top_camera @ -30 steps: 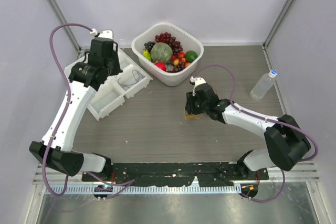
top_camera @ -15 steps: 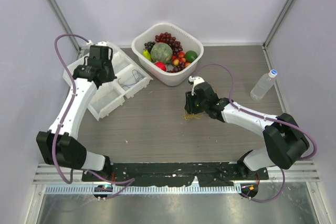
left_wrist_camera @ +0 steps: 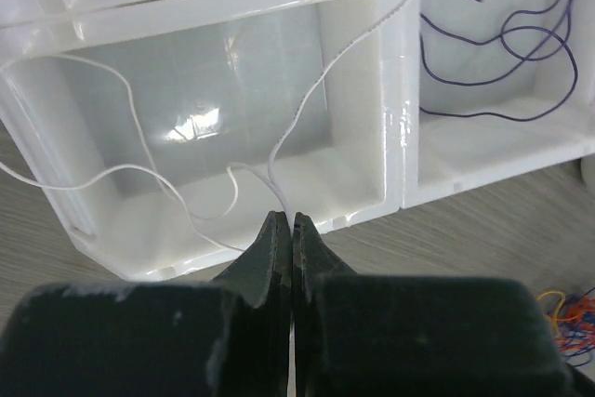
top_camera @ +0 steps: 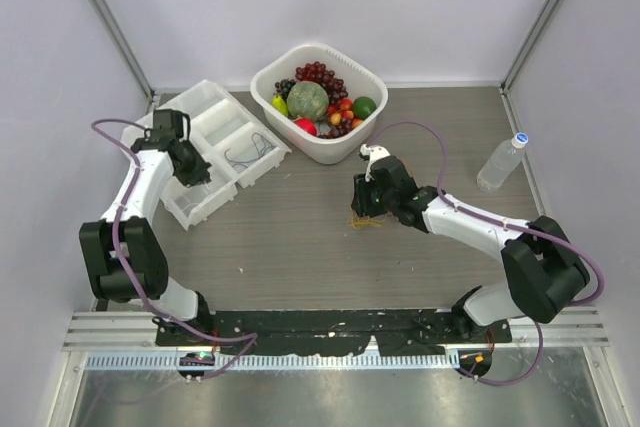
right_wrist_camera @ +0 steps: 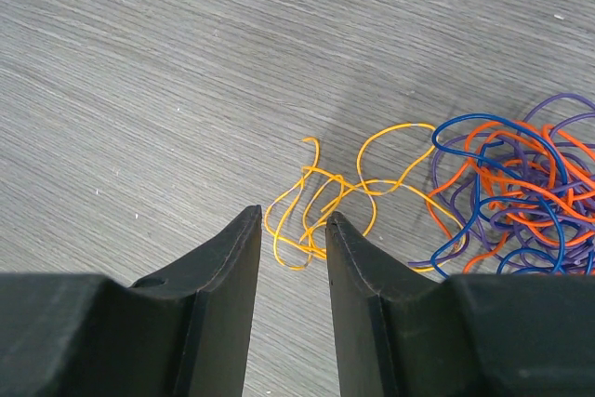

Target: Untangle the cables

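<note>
My left gripper [left_wrist_camera: 284, 218] [top_camera: 198, 177] sits at the near left side of the white divided tray [top_camera: 215, 197], shut on a white cable [left_wrist_camera: 299, 109] that runs up over a tray compartment. More white cable [left_wrist_camera: 139, 172] lies inside that compartment. A purple cable [left_wrist_camera: 502, 44] [top_camera: 262, 143] lies in the neighbouring one. My right gripper [right_wrist_camera: 293, 218] [top_camera: 362, 209] hangs open just above a yellow-orange cable [right_wrist_camera: 335, 194] on the table. Beside it lies a tangle of orange, blue and purple cables [right_wrist_camera: 521, 188] [top_camera: 366, 219].
A white basket [top_camera: 376, 81] of fruit stands at the back centre, close behind the right gripper. A water bottle [top_camera: 499, 163] stands at the right. The tray fills the back left corner, with a wall close on its left.
The left arm has folded back and swung toward the tray's near left side, its gripper still shut. The right arm has stayed put over the tangle.
</note>
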Robot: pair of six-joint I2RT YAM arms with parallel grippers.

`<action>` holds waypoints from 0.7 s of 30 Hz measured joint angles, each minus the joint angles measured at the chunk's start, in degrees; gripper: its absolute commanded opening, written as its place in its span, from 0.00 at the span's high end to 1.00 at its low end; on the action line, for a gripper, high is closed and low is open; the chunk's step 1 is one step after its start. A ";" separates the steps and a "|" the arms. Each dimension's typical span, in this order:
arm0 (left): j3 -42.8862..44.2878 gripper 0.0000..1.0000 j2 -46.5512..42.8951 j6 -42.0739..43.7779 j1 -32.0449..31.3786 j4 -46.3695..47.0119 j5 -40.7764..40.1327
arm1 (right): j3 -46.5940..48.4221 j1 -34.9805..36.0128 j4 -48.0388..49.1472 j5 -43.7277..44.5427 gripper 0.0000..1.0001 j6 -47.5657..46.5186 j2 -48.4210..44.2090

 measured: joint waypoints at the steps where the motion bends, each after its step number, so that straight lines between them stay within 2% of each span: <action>1: 0.00 1.00 0.68 -1.64 0.55 -0.42 0.42 | 0.00 0.00 0.00 0.00 0.60 0.13 0.00; 9: 1.49 1.00 7.04 -10.21 1.88 -4.90 4.09 | -0.44 -0.02 -0.35 0.98 0.60 0.09 -0.39; 21: 15.19 1.00 21.90 -4.79 3.54 -9.90 1.62 | -1.84 -0.39 -0.85 2.56 0.61 0.72 -2.10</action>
